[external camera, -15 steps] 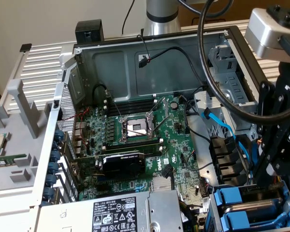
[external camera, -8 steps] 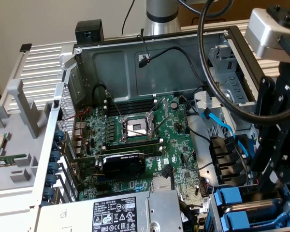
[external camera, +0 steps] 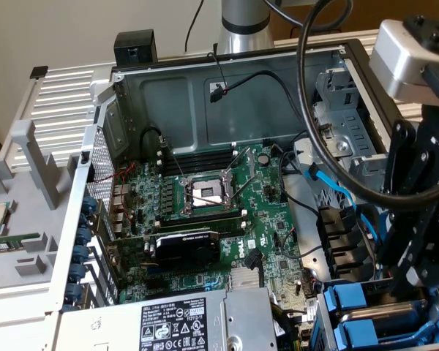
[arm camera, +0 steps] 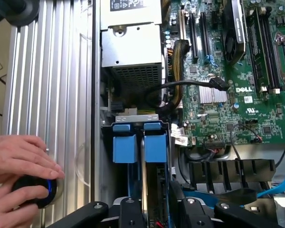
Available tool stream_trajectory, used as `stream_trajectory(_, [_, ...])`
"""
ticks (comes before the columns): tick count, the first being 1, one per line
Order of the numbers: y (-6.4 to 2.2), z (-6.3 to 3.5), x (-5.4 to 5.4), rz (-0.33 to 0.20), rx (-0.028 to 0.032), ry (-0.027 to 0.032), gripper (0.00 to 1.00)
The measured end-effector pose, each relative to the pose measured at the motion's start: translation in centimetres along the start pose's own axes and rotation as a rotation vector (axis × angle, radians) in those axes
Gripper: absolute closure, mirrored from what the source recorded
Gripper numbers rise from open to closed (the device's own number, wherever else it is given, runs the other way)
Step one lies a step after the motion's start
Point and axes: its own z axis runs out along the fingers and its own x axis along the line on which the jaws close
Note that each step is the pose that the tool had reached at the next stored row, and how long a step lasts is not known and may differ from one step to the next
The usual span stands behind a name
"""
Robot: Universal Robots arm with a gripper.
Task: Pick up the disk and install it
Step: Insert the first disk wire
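We start with the ribbed metal tabletop [arm camera: 47, 71], where the opened computer case [external camera: 205, 95] lies with its motherboard [external camera: 227, 219] and silver power supply [external camera: 168, 322] exposed. In the corner of the case beside the power supply sits the drive cage [arm camera: 133, 118], with two blue frames standing upright in it, side by side.

The end effector [arm camera: 156, 213] hangs right over them. Its fingers [arm camera: 129, 211] stand apart on either side of the frame nearer the motherboard. We take that one to be the disk [arm camera: 156, 148] (its label is hidden from us, so this is a judgement), with the other blue frame [arm camera: 125, 148] just beside it. We see nothing clamped between the fingers.

So the put-down looks done, and the disk seems to be down in its slot. Whether it is pushed fully home we cannot tell. Off to the side, a person's hands [arm camera: 19, 161] rest on a small black puck [arm camera: 35, 192].
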Motion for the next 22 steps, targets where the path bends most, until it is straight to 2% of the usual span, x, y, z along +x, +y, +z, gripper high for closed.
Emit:
stream_trajectory(3, [-0.01, 0.02, 0.2, -0.011, 0.0013, -0.0425, 0.64])
stream_trajectory(4, [-0.02, 0.03, 0.4, -0.014, 0.0018, -0.0511, 0.64])
stream_trajectory(5, [-0.03, 0.04, 0.5, -0.016, 0.0023, -0.0562, 0.64])
stream_trajectory(6, [-0.03, 0.06, 0.8, -0.017, 0.0028, -0.0578, 0.64])
stream_trajectory(11, [-0.04, 0.16, 1.9, -0.024, 0.0054, -0.0596, 0.64])
stream_trajectory(14, [-0.05, 0.18, 2.2, -0.034, 0.0134, -0.0673, 0.64])
stream_trajectory(17, [-0.06, 0.18, 2.4, -0.048, 0.0238, -0.0803, 0.64])
stream_trajectory(22, [-0.07, 0.20, 2.6, -0.076, 0.0347, -0.1134, 0.64])
